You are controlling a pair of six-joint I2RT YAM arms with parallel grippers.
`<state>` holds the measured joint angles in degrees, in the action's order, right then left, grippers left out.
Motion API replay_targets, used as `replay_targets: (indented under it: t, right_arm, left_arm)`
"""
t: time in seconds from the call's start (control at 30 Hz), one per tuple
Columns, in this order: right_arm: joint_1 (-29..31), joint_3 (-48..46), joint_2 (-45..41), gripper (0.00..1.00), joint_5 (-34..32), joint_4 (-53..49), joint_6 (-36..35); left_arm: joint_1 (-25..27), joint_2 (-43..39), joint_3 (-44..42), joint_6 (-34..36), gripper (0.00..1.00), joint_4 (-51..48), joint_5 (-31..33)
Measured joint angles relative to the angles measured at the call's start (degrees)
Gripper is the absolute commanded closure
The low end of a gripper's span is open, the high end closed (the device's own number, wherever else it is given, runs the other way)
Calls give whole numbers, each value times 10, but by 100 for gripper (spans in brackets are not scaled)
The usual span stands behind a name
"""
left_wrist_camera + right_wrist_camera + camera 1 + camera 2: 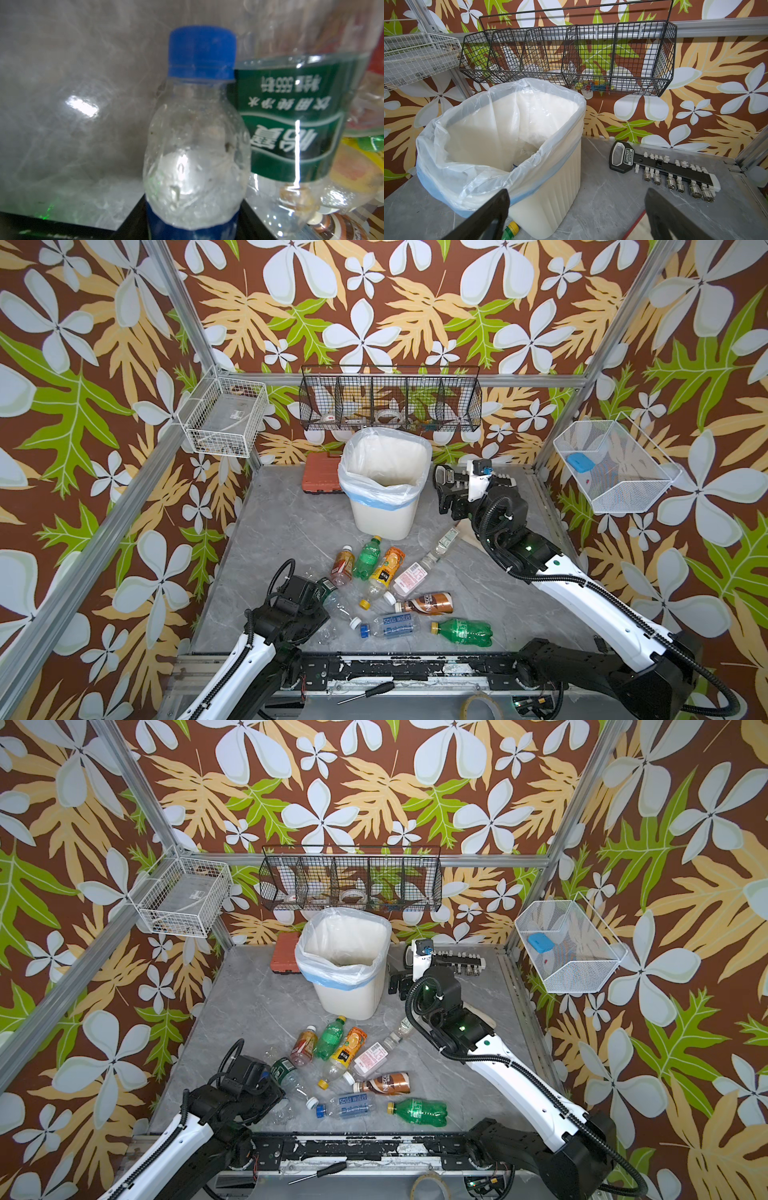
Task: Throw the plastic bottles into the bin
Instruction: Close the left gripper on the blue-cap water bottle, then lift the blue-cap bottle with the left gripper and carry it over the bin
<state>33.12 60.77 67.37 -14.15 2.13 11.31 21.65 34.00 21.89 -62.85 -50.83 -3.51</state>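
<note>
The table (286, 522) is smooth, grey and stone-look, with a soft sheen. At its twelve o'clock the bin (386, 518) is matt white plastic with a ribbed wall, lined with a thin, crinkled, translucent film bag (467, 182). The blue-capped bottle (195, 166) is clear, dented, glossy plastic. The black basket (390, 398) is coated wire. At two o'clock the sockets (671, 182) are bright polished metal.

blue-capped bottle (195, 133): blurred, base cut off by the edge | black wire basket (457, 404): contents too small (unclear)
</note>
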Motion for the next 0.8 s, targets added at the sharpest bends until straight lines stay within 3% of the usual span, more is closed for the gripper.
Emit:
replay_targets:
  t: [0.2,0.53,0.8]
  right_arm:
    - [0,3,5,0,2,-1,0]
    - [0,4,4,0,3,-1,7]
    - [0,-18,-19,0,-9,-14,20]
  left_arm:
    - [0,-19,47,-5,47,-15,3]
    - [0,8,216,20,48,-28,68]
    - [0,98,339,116,50,116,112]
